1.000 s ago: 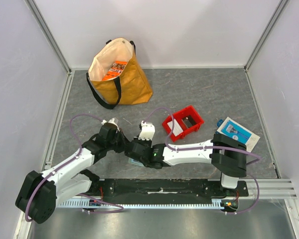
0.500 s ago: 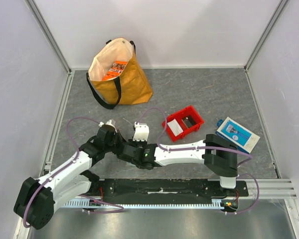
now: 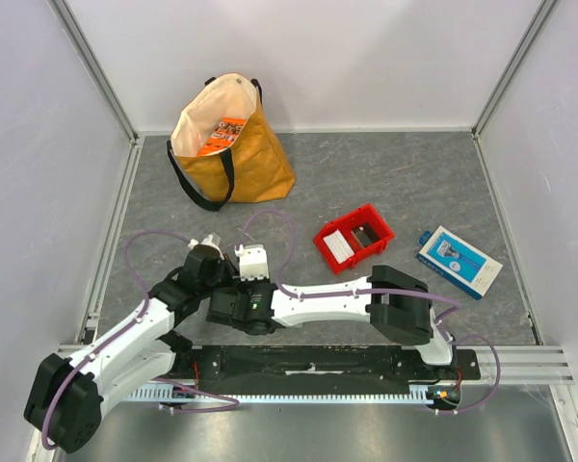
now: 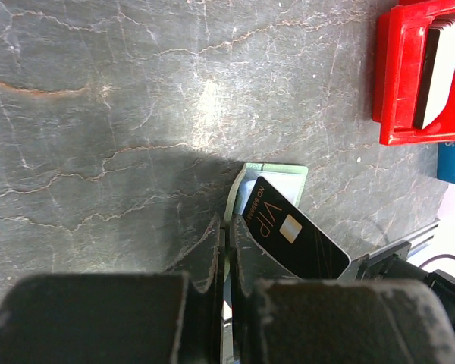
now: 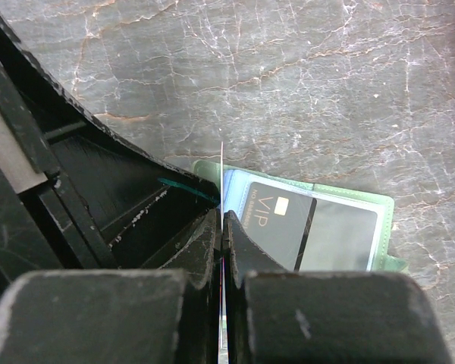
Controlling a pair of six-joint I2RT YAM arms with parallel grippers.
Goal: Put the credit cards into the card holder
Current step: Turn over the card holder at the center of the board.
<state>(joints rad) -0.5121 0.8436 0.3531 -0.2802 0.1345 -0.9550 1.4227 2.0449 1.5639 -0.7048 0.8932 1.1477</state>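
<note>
Over the near-left tabletop [image 3: 385, 183], top view: left arm [image 3: 140, 327] and right arm [image 3: 328, 300] cross at the wrists, so both hands and the card holder are hidden beneath them from above. Well off to the hands' right sits a red bin [image 3: 366, 252] with a stack of white cards [image 3: 339, 246] stood in it, a blue-and-white box [image 3: 459, 261] farther right, and a mustard tote bag [image 3: 233, 154] far ahead by the back wall. Surface is grey, marbled and smooth-looking; plain pale walls on three sides, metal rails at the edges. Left wrist view: left hand [image 4: 229, 239] narrow, jaws together, seemingly pinching the near edge of the pale-green card holder [image 4: 277, 173], which lies just ahead of the fingertips. A black VIP card [image 4: 292, 236] slants across it, right of the fingers. Right wrist view: right hand [image 5: 221, 227] pinched tight on a thin pale card [image 5: 221, 174], seen edge-on and standing straight out beyond the fingertips. The holder lies open just ahead and to the right; cannot tell whether the black card is in or on its clear pocket. Judgement: the step in hand is feeding the pale card into a pocket. Tip it toward flat, set the leading corner at the pocket mouth and slide low and slow while the left hand stops the holder skating. Let go only once seated. Risk: the edge snagging the pocket lip or the black card.
</note>
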